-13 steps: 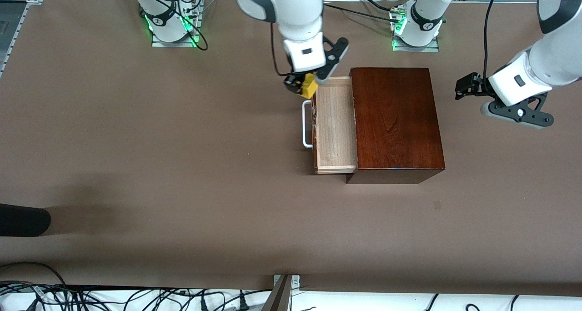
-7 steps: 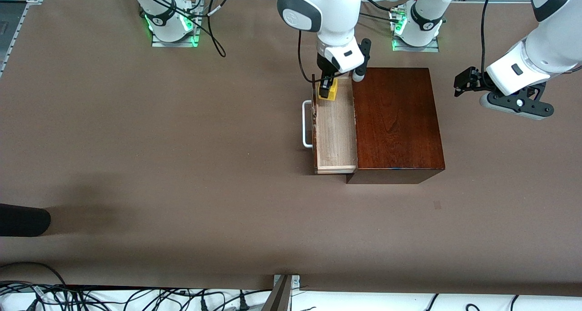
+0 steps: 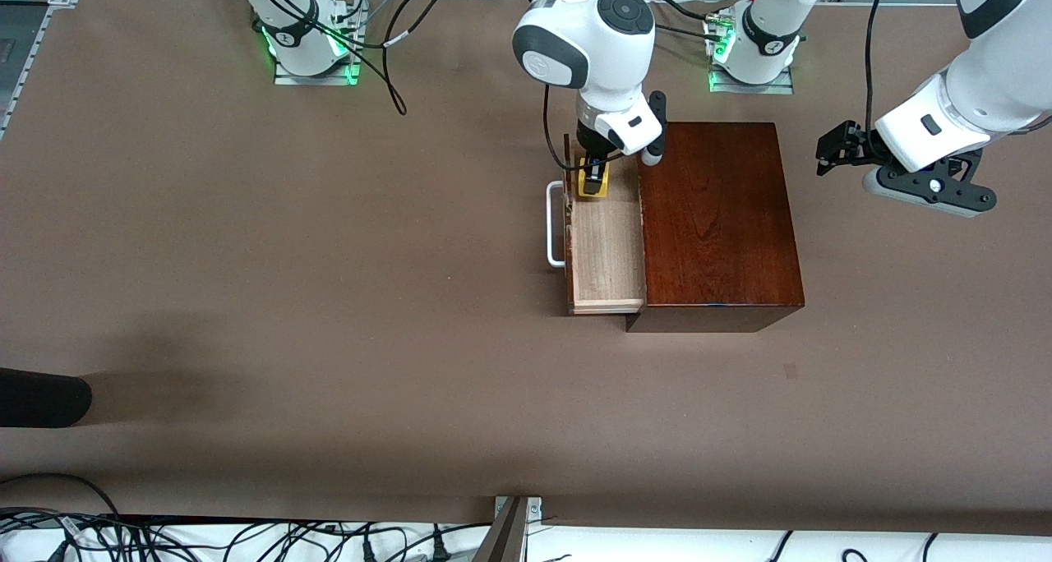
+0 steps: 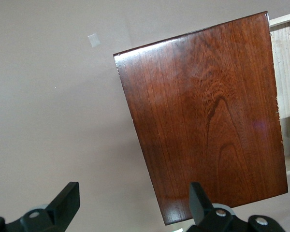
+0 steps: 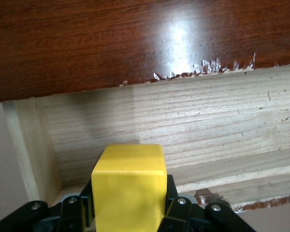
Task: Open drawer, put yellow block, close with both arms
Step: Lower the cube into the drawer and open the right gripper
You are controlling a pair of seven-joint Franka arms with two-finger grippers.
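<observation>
The right tool (image 3: 593, 177) is down in the open drawer (image 3: 608, 241) and has the yellow block (image 3: 592, 186) pinched between its two fingers, clamped on the cube's sides. The right wrist view shows it plainly: the yellow block (image 5: 129, 186) fills the gap between the black fingers (image 5: 176, 212), with pale wood of the drawer floor (image 5: 183, 130) just past it and the glossy red-brown edge of the box (image 5: 135, 38) above that. Whether the cube touches the drawer floor cannot be told.

The drawer is pulled out toward the right arm's end of the desk (image 3: 329, 258), its white handle (image 3: 555, 223) sticking out from the front. The block sits at the drawer's end nearest the desk edge where the robot bases stand. The rest of the tray toward the front camera's edge shows bare pale wood.

The wooden box (image 3: 715, 217) stands in the middle of the desk, closer to the base edge than to the camera edge.

Over at the left arm's end of the desk, the left tool (image 3: 834, 153) waits in the air above the bare desk, well apart from the box. Its fingers (image 4: 63, 205) are spread wide with nothing between them; its wrist view looks down on the box top (image 4: 208, 121).
</observation>
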